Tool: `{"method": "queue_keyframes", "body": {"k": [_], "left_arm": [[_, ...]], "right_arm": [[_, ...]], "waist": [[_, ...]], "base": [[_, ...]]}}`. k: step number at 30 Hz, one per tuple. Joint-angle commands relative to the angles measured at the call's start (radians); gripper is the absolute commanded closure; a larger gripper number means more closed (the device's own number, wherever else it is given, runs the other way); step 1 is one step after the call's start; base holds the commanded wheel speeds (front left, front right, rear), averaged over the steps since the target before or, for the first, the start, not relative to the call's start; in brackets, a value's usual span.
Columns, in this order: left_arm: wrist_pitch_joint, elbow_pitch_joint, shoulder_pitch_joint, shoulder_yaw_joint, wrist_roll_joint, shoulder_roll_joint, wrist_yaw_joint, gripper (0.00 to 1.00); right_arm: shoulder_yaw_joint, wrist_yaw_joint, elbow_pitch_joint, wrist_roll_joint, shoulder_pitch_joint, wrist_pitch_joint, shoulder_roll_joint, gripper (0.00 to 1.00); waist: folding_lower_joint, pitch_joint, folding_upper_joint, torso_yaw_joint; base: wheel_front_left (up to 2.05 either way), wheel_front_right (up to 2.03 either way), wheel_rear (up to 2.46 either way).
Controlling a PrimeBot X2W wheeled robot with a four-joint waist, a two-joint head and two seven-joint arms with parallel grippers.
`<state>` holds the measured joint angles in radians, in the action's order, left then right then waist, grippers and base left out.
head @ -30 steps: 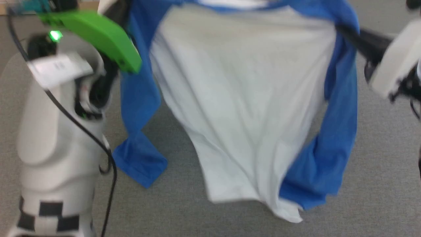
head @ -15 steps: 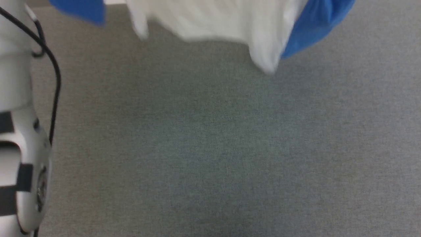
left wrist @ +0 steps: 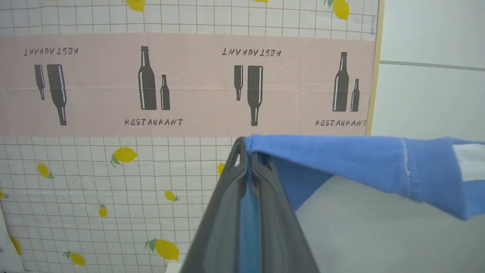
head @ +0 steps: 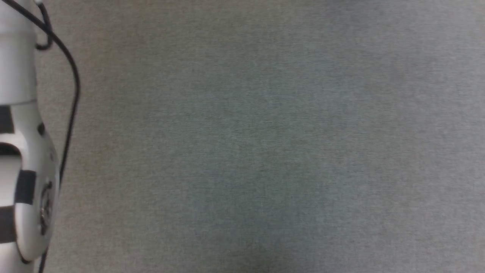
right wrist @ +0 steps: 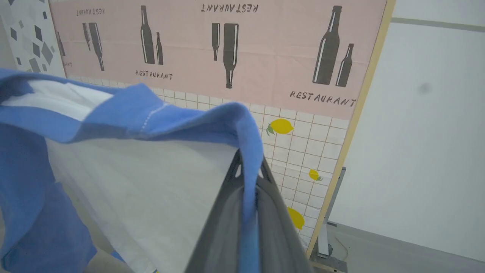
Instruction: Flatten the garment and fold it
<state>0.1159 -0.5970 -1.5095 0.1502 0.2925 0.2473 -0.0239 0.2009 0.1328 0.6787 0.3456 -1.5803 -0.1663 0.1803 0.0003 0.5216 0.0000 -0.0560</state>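
the left pincer (left wrist: 248, 155) is clamped tight on the garment (left wrist: 341, 161). a strip of blue cloth runs down between its two dark fingers (left wrist: 223, 212). from the tips the blue edge stretches taut to the right of the left wrist view, past a line of pale stitching, to a patch of white at the frame's edge.

the right pincer (right wrist: 248, 168) is likewise closed on blue cloth, which loops over its tips and slips down between them. in the right wrist view the blue band runs leftward from there, with a patch of white between two blue bands at the upper left. the white body panel (right wrist: 151, 189) hangs beneath it, and a blue sleeve (right wrist: 34, 212) droops at the lower left. the shirt is held up between the two pincers, spread along its top edge.

behind it hangs a printed backdrop (left wrist: 113, 87): a pink band with dark bottles and the word restaurant, and white squares dotted with yellow lemons. a pale wooden frame (right wrist: 365, 110) edges it, a white wall (right wrist: 428, 132) lies beside it, and a metal stand leg (right wrist: 329, 212) shows at its foot.

the head view looks down on a grey felt-like surface (head: 265, 144), with a pale robot arm (head: 22, 170) and its black cable (head: 72, 94) at the left edge.
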Motion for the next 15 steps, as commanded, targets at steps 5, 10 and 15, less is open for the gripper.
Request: {"method": "queue_keyframes", "body": {"k": [5,10,15], "left_arm": [[0.053,-0.067,0.127,-0.004,0.047,-0.023,0.037,1.00],[0.086,-0.120,0.316,-0.012,0.098,-0.051,0.070,1.00],[0.095,-0.125,0.562,-0.007,0.141,-0.087,0.089,1.00]], "right_arm": [[0.127,-0.002,-0.005,0.113,0.133,0.018,0.059,1.00],[0.203,-0.002,-0.048,0.239,0.329,0.064,0.121,1.00],[0.265,-0.002,-0.112,0.358,0.580,0.085,0.175,1.00]], "waist": [[-0.0003,-0.024,0.0000,0.046],[-0.0003,-0.117,0.0000,0.069],[-0.0003,-0.231,0.0000,0.089]], "base": [[0.00,0.00,0.00],[0.00,0.00,0.00],[0.00,0.00,0.00]]}}
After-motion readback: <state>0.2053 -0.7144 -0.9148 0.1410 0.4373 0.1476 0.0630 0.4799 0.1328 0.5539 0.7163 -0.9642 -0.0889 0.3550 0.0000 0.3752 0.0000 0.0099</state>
